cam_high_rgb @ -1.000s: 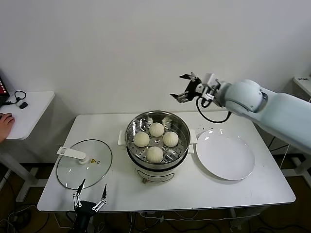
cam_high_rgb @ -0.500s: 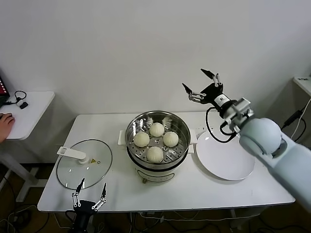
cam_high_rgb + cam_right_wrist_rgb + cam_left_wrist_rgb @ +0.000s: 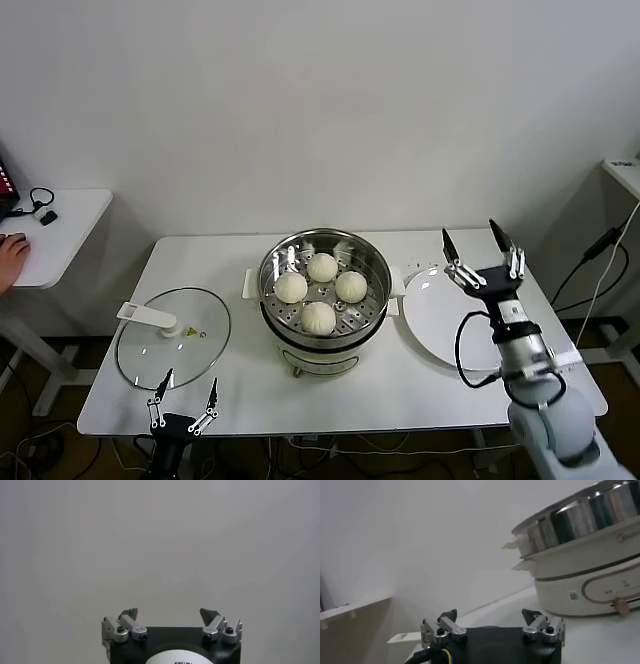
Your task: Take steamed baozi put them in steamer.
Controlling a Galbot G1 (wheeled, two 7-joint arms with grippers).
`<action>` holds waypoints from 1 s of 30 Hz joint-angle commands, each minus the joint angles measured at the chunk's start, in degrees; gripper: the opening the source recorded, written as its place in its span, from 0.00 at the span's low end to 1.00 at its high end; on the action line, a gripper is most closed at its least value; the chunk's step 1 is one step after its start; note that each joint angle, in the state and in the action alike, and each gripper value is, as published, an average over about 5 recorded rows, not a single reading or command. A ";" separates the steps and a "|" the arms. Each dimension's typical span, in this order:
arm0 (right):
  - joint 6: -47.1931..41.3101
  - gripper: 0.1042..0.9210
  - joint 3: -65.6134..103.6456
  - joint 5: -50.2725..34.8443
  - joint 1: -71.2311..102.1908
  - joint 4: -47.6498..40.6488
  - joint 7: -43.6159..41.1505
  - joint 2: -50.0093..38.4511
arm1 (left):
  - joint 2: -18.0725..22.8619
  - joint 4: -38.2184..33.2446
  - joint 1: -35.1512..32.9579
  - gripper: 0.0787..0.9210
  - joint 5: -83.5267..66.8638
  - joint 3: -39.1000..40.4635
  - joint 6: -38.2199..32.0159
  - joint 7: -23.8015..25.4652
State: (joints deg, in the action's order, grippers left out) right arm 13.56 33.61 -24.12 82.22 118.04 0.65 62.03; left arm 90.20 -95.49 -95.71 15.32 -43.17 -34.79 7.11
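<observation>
Several off-white pleated baozi lie on the perforated tray inside the shiny steel steamer at the table's middle. The steamer's steel wall and white base also show in the left wrist view. My right gripper is open and empty, pointing upward over the far right part of the white plate; its wrist view shows only its open fingers against the blank wall. My left gripper is open and empty, parked at the table's front left edge below the glass lid.
A flat glass lid with a white handle lies left of the steamer. A small side table with a person's hand stands at the far left. The white wall is behind the table.
My right arm has swung from above and behind the steamer, out to the right and over the plate. The gripper stayed open and empty. The left arm has not moved.
</observation>
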 commanded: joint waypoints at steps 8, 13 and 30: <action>17.16 0.88 3.90 7.31 17.62 0.89 -2.13 18.80 | 0.02 -0.46 -0.04 0.88 -0.02 0.16 -0.17 -0.07; 18.15 0.88 2.68 7.59 18.42 0.69 -1.65 19.01 | -0.05 -0.64 -0.09 0.88 -0.09 0.12 -0.19 -0.07; 18.78 0.88 0.94 8.42 18.82 0.24 -0.02 19.33 | -0.09 -0.82 0.08 0.88 -0.14 0.18 -0.04 0.07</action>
State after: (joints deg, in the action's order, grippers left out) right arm 31.12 34.99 -16.46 100.00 118.30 0.32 80.13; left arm 90.16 -96.45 -95.72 15.18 -43.04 -34.92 7.11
